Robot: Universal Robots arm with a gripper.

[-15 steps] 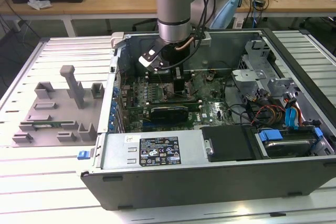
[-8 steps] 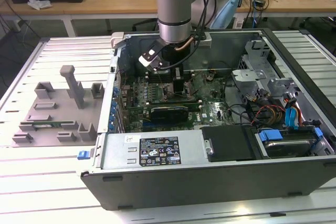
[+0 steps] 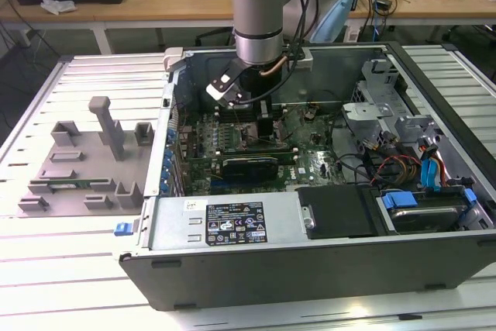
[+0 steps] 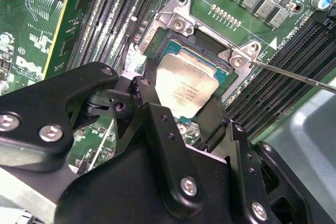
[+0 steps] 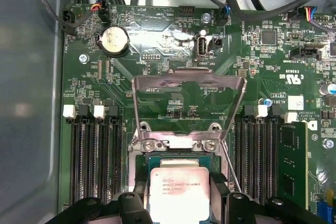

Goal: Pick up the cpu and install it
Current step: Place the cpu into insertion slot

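While the cpu is clamped by its edges in the pincer at the open socket, it should be kept level and squared.

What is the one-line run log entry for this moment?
step: install | end effector: shut on cpu | position: at open socket, seating unclear | retention frame: raised
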